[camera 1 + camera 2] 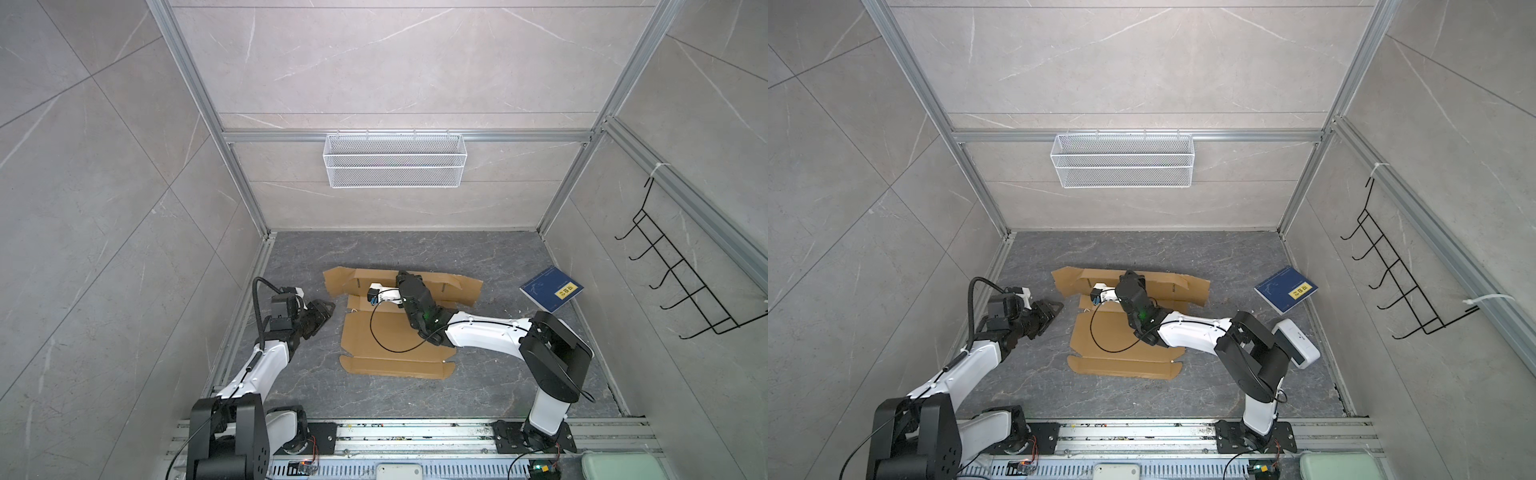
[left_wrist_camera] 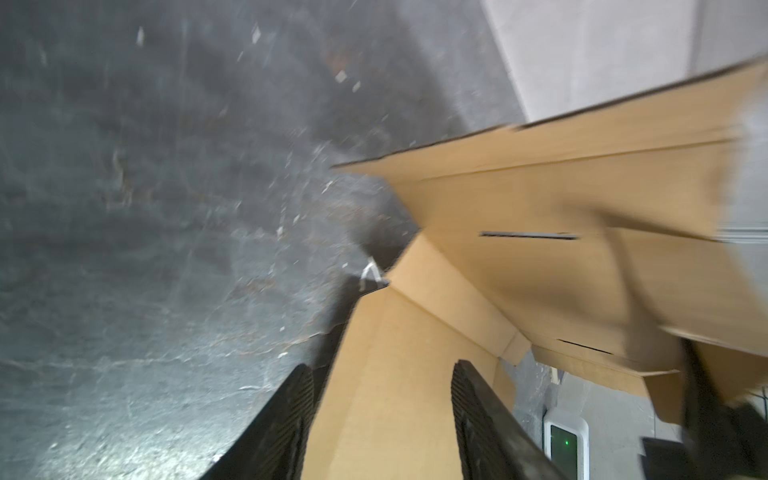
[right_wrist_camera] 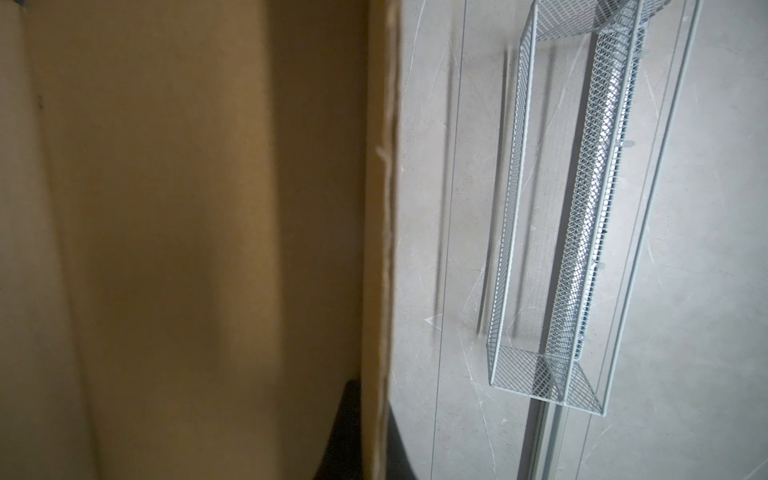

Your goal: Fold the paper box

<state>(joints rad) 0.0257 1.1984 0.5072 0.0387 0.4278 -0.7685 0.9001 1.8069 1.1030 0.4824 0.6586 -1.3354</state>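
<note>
The right gripper [image 3: 372, 399] is closed on the paper box [image 3: 166, 208]; in the right wrist view its dark fingers [image 3: 347, 415] sit tight on either side of a raw cardboard edge that runs up between them, and the brown panel fills the rest of that side. In both top views the right gripper [image 1: 404, 275] [image 1: 1130, 274] reaches across the middle of the table [image 1: 478, 257] and meets the far panel of the box; that panel is tilted up off the surface, and its side flaps spread left and right along the far side.

The left gripper [image 2: 382, 365] has its jaws partly apart with nothing clamped between them; in the left wrist view the two ribbed fingers [image 2: 291, 415] frame a stretch of cardboard lying beyond them, and blur hides whether a tip touches it. In both top views the left gripper [image 1: 326, 309] [image 1: 1054, 309] sits just beside the left edge of the box, on the side of the table's left edge.

The paper box [image 1: 395, 328] [image 1: 1117, 328] lies opened out in the middle of the table; its main panel is flat, and a narrow flap with tabs points toward the near edge. A dark blue book [image 1: 550, 289] [image 1: 1285, 289] with a yellow label lies by the right edge, toward the far right corner, well apart from the box; a white wire basket [image 1: 395, 160] [image 3: 582, 208] hangs on the back wall beyond the far edge.
</note>
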